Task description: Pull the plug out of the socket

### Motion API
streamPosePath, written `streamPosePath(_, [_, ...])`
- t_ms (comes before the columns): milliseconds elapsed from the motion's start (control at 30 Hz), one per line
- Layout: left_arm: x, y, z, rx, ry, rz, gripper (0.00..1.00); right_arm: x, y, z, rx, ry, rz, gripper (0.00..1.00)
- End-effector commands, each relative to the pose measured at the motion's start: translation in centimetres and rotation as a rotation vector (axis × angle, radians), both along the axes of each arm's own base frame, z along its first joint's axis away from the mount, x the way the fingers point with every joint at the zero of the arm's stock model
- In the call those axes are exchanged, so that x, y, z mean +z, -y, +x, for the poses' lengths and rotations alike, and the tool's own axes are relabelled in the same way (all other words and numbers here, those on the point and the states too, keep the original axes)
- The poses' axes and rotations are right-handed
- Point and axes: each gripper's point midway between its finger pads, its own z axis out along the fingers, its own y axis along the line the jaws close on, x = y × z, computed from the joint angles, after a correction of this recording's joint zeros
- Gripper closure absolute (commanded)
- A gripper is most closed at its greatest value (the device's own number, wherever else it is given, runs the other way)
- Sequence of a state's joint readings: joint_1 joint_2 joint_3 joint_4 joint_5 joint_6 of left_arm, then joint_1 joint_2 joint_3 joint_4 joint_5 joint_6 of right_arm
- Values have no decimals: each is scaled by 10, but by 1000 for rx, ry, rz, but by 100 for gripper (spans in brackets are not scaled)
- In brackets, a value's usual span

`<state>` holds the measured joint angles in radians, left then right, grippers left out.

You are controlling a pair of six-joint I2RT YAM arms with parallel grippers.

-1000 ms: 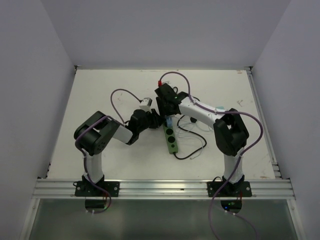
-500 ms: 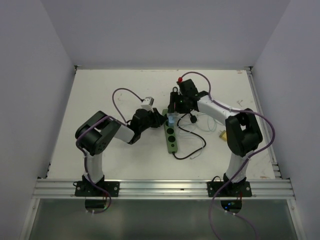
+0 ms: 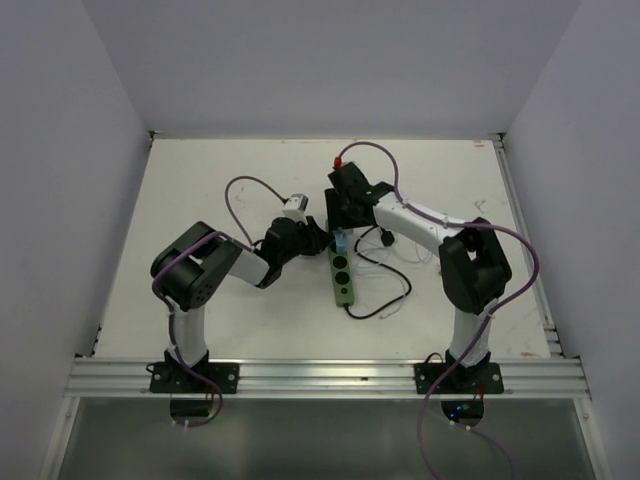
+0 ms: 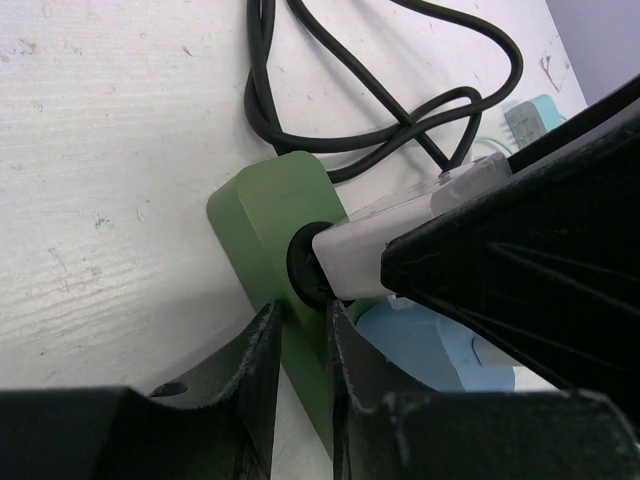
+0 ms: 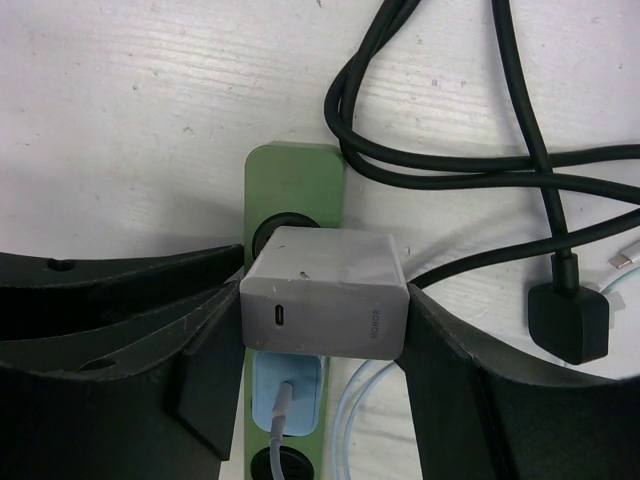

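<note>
The right gripper (image 5: 325,335) has its jaws clamped on the grey plug (image 5: 325,290), seated at one end of the socket (image 5: 295,170). The left gripper (image 4: 300,370), jaws nearly closed, presses against the socket beside it. A tilted pull could jam the plug or drag the socket loose.

Right end effector (image 5: 325,330) clamped, left end effector (image 4: 300,370) seemingly pinched (arms inward)

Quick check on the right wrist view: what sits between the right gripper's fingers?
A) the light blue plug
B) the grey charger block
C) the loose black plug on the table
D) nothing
B: the right gripper has a finger against each side of the grey charger block, which is seated in the green power strip. The light blue plug sits in the next outlet, outside the grip.
</note>
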<state>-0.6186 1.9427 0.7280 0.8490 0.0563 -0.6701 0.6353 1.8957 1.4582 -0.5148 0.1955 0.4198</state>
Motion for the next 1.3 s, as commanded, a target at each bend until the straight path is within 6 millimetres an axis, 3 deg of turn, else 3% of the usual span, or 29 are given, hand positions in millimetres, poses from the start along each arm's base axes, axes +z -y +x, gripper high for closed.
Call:
streamPosePath(0, [-105, -55, -45, 47, -272, 322, 80, 30, -12, -12, 67, 23, -5, 96])
streamPosePath(167, [-109, -54, -44, 44, -279, 332, 79, 34, 0, -12, 46, 45, -95, 96])
streamPosePath(433, [-109, -54, -44, 42, -279, 332, 79, 40, -13, -13, 83, 48, -127, 95])
streamPosePath(567, [-109, -54, -44, 42, -280, 333, 79, 36, -29, -23, 126, 11, -28, 93])
streamPosePath(700, [-110, -54, -44, 43, -284, 337, 79, 43, -32, -28, 130, -5, 66, 93])
streamPosePath(967, [-110, -55, -44, 44, -286, 337, 79, 48, -6, -19, 17, -77, 398, 94])
streamPosePath(1100, [-110, -54, -44, 42, -284, 334, 79, 40, -10, -18, 27, -93, 348, 95])
streamPosePath(1267, [-110, -55, -45, 42, -284, 334, 79, 48, -21, -16, 60, -27, 182, 94])
